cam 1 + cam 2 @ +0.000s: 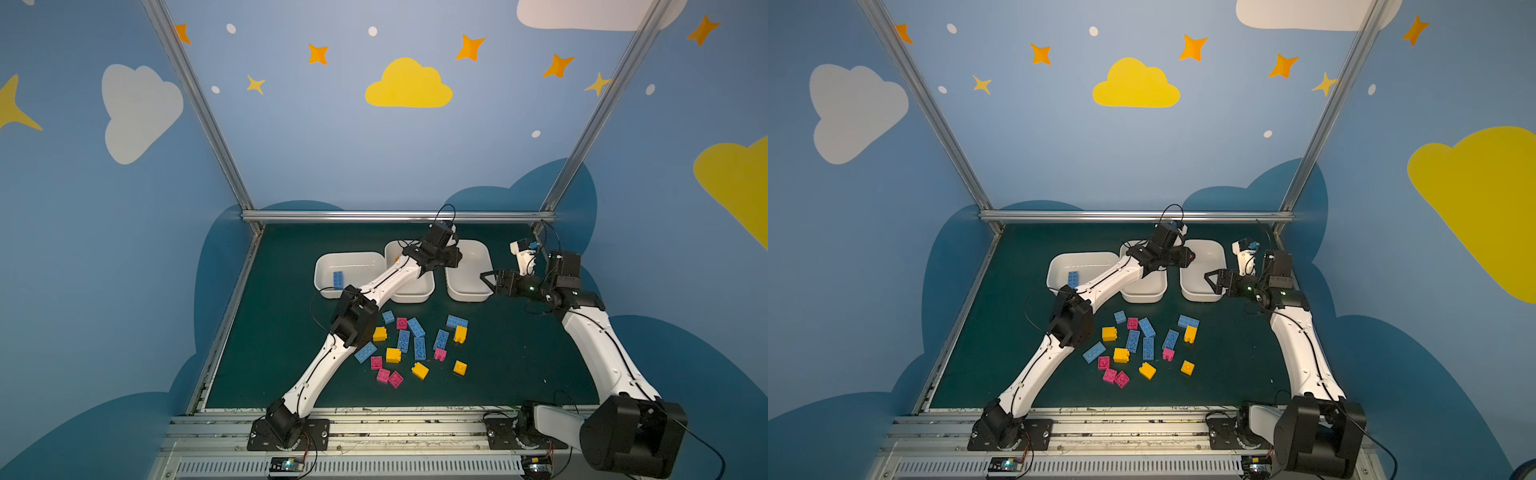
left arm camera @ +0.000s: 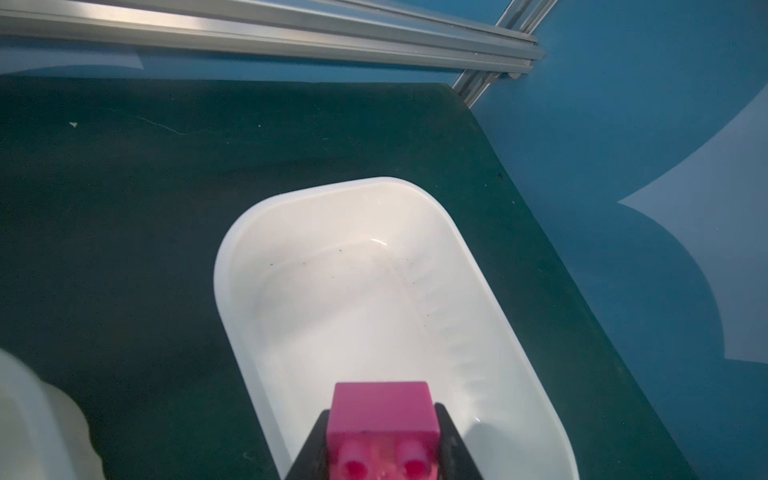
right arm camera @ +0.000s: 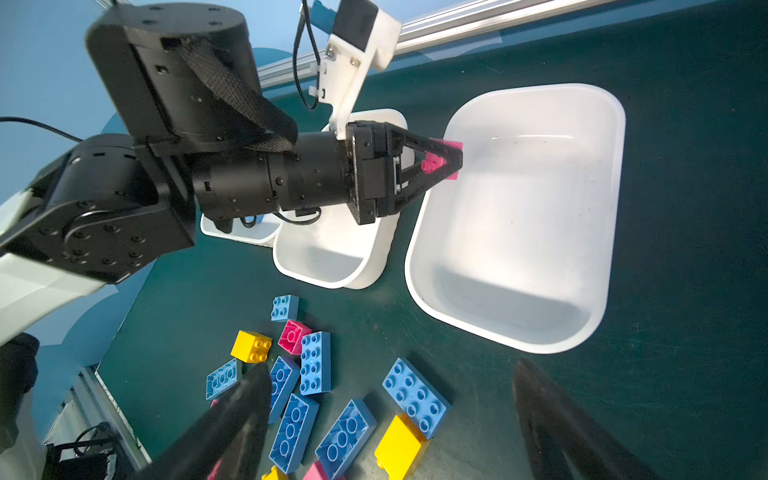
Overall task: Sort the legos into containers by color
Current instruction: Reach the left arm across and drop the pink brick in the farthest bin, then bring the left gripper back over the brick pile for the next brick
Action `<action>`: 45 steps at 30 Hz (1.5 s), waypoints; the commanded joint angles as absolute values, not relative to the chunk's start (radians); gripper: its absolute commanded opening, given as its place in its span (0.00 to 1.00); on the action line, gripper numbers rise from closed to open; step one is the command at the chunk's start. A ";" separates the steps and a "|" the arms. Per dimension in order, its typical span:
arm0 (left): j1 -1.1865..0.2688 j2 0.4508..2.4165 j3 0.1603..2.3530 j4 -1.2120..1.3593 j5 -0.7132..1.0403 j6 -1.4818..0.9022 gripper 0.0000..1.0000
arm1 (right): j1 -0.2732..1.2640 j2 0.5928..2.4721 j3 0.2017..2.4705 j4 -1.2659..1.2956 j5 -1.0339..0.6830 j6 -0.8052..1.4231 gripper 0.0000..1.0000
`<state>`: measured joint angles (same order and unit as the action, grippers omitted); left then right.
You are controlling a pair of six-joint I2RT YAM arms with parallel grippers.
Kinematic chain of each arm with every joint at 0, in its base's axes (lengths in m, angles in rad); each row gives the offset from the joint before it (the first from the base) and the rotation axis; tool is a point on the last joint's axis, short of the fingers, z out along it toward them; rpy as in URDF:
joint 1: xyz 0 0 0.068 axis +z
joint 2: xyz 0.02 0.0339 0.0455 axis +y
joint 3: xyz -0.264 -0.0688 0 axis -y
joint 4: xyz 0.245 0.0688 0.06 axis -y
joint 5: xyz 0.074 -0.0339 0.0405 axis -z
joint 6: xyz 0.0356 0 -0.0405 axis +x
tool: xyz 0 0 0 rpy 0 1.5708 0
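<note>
My left gripper (image 1: 457,257) (image 2: 382,444) is shut on a pink lego (image 2: 382,409) (image 3: 451,146) and holds it above the near left rim of the right container (image 1: 484,249) (image 2: 232,257) (image 3: 615,187), which is bare inside. The left container (image 1: 324,266) holds one blue lego (image 1: 338,280). My left arm covers much of the middle container (image 1: 415,297). Several loose blue, yellow and pink legos (image 1: 415,345) (image 3: 316,361) lie on the mat in front of the containers. Just right of the right container, my right gripper (image 1: 484,280) (image 3: 390,399) hangs open, holding nothing.
A green mat (image 1: 519,353) covers the table. A metal rail (image 1: 395,216) runs along the back, and metal posts stand at the back corners. My left arm's elbow (image 1: 355,318) hangs over the left edge of the loose pile.
</note>
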<state>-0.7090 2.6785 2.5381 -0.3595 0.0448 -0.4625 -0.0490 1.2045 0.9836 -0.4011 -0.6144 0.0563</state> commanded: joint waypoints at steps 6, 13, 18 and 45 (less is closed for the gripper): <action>-0.711 2.752 2.613 -0.288 -0.026 -0.416 0.31 | -0.052 1.207 0.994 -0.389 -0.621 0.052 0.89; -0.709 2.725 2.628 -0.293 -0.001 -0.409 0.45 | -0.051 1.199 1.000 -0.395 -0.633 0.052 0.89; -0.707 2.660 2.625 -0.336 0.040 -0.390 0.57 | -0.053 1.178 1.000 -0.414 -0.641 0.042 0.89; -0.707 1.685 1.490 -0.875 -0.018 -0.405 0.80 | 0.136 1.072 0.948 -0.588 -0.660 -0.121 0.89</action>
